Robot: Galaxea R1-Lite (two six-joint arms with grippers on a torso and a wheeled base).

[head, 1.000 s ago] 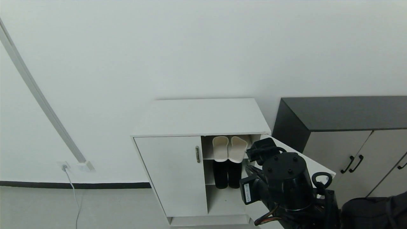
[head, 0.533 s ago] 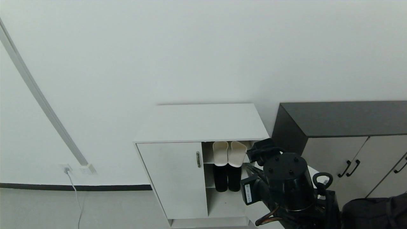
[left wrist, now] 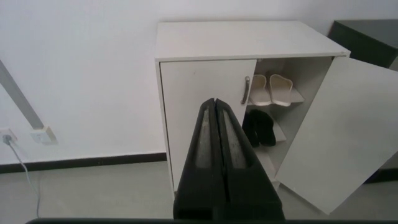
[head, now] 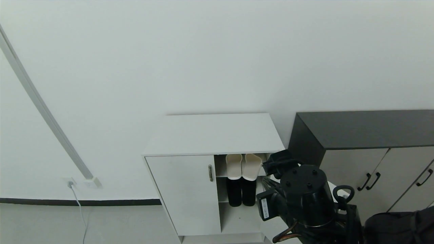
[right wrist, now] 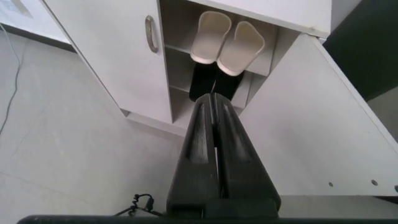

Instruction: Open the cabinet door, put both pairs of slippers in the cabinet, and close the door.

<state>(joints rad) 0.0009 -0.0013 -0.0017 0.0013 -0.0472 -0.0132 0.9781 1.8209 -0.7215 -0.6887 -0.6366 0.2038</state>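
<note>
Room: plain white wall (head: pixel 203 51), pale floor (head: pixel 84 225), a black skirting band (head: pixel 81 202) where they meet.
Dark-topped sideboard (head: pixel 359 128): against the wall, just right of the white cabinet, its doors shut; cut off at the head view's edge.
White cabinet (head: pixel 213 134): stands on the floor against the wall. Left door (head: pixel 183 193) shut, with a small metal handle (head: pixel 210 173) at its inner edge. Right door (left wrist: pixel 336 130) swung wide open.
Conduit strip (head: pixel 40 105): runs slantwise down the wall to a wall socket (head: pixel 70 184) with a cable plugged in.
Cream slippers (head: pixel 243 166): one pair, side by side on the upper shelf inside the cabinet.
Black slippers (head: pixel 241 192): one pair, side by side on the shelf directly beneath.
Left claw (left wrist: pixel 214 102): clenched, fingers pressed flat together, grasping nothing, well apart from the cabinet front.
Right claw (right wrist: pixel 214 99): clenched likewise, empty, before the open compartment.
Obscured: in the head view the right arm covers most of the open door and the compartment's right side.
</note>
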